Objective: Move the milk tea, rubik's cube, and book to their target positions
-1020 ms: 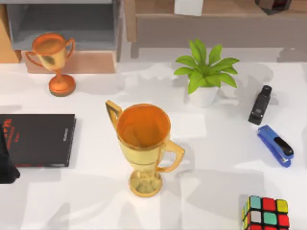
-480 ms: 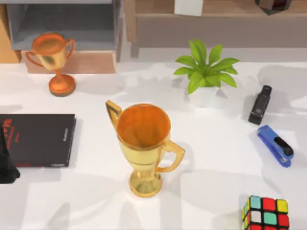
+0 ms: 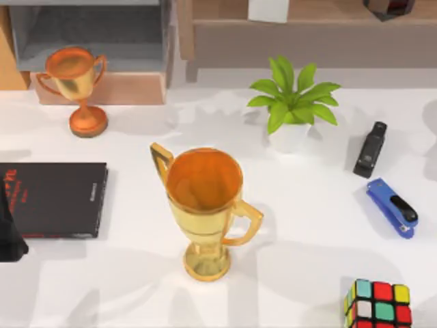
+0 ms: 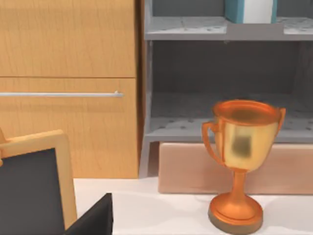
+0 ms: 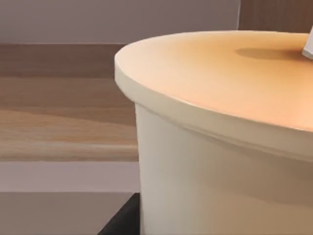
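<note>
Nothing on the table is shifting between the earlier top views and now; only the soft shadows near the stapler [image 3: 390, 206] and plant [image 3: 292, 102] are drifting, which suggests an arm is travelling overhead. The right wrist view is sitting very close to a cream cup with a tan lid [image 5: 230, 127], likely the milk tea, so the right gripper is probably at or carrying it, though I cannot tell whether its claw is clamped. The cube [image 3: 377, 303] is waiting untouched at the table's near right corner. A teal book [image 4: 248, 11] is standing on a shelf in the left wrist view, above the small trophy [image 4: 242, 161]; the left claw's state is likewise unclear. Most of the task seems left.
</note>
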Tool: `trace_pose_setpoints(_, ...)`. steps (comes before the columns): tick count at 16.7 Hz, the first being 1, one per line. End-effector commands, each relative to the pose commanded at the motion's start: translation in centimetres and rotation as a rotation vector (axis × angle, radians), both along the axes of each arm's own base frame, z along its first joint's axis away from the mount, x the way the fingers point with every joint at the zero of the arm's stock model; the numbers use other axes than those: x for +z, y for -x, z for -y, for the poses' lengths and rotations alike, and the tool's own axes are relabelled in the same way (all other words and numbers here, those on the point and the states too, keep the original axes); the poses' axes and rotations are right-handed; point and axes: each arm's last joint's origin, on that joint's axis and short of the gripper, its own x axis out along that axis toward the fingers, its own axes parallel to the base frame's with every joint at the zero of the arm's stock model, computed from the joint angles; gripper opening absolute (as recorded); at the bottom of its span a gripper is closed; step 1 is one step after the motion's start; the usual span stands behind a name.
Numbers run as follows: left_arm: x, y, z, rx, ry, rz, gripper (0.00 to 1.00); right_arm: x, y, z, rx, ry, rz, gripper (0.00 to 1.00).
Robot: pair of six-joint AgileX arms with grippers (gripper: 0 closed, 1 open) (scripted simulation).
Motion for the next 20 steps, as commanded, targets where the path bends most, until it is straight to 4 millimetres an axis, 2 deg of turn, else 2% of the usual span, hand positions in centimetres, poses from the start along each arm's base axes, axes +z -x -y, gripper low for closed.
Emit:
trace_pose_setpoints(5, 0.0, 0.0, 0.0, 0.0, 0.0, 0.0, 1.0, 0.1, -0.1, -0.2, 0.003, -0.001, 0.002, 0.0)
trace_pose_setpoints(13, 0.0, 0.0, 0.0, 0.0, 0.0, 0.0, 1.0, -2.8, 0.0, 0.0, 0.0, 0.001, 0.002, 0.0)
trace_pose_setpoints(17, 0.0, 0.0, 0.0, 0.0, 0.0, 0.0, 1.0, -3.0, 0.0, 0.0, 0.0, 0.0, 0.0, 0.0)
trace_pose_setpoints(20, 0.0, 0.0, 0.0, 0.0, 0.0, 0.0, 1.0, -3.0, 0.0, 0.0, 0.0, 0.0, 0.0, 0.23)
